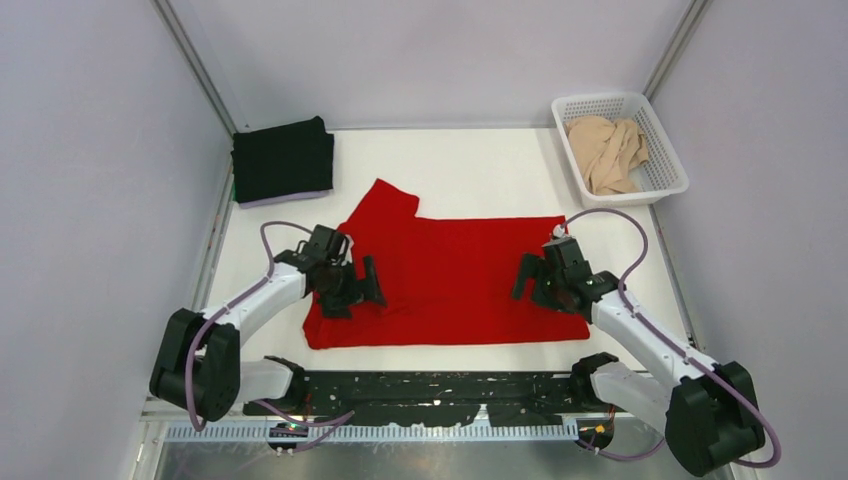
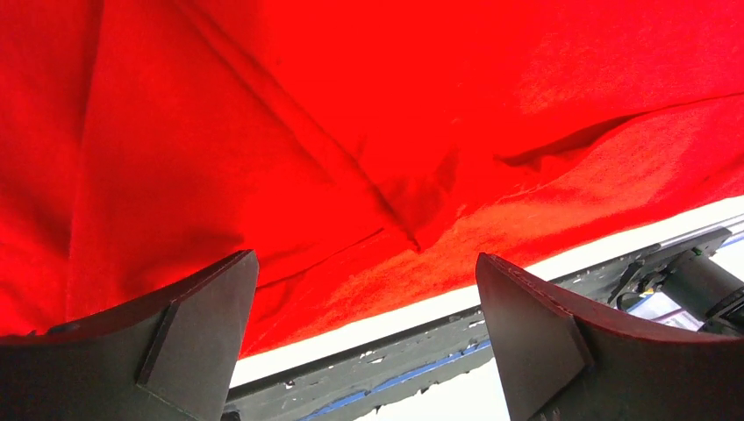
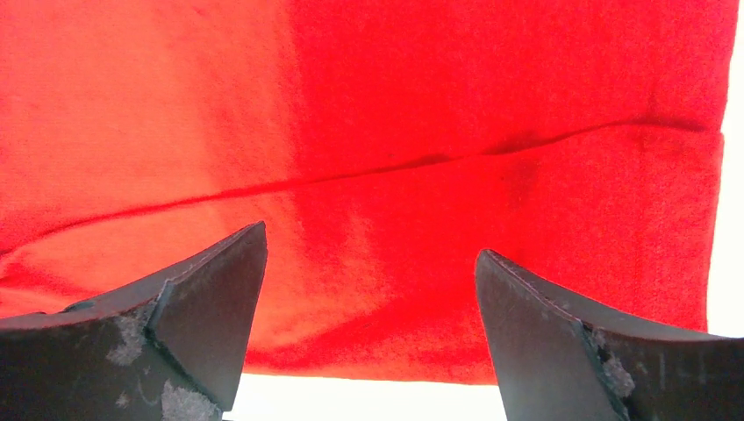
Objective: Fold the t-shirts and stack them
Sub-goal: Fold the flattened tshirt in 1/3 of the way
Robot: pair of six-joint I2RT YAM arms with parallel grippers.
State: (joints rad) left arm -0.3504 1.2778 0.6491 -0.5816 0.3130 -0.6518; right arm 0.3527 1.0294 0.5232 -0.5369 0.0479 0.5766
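Observation:
A bright red t-shirt (image 1: 445, 275) lies spread flat in the middle of the white table, one sleeve pointing to the far left. It fills the left wrist view (image 2: 351, 132) and the right wrist view (image 3: 395, 132). My left gripper (image 1: 355, 290) is open and empty over the shirt's left part. My right gripper (image 1: 535, 285) is open and empty over its right edge. A folded black t-shirt (image 1: 283, 158) lies at the far left on a pale lavender one (image 1: 270, 200), of which only an edge shows. A crumpled beige t-shirt (image 1: 608, 152) lies in the basket.
A white plastic lattice basket (image 1: 668, 185) stands at the far right corner. Grey walls close in the table on the left, back and right. A black mounting rail (image 1: 420, 392) with the arm bases runs along the near edge.

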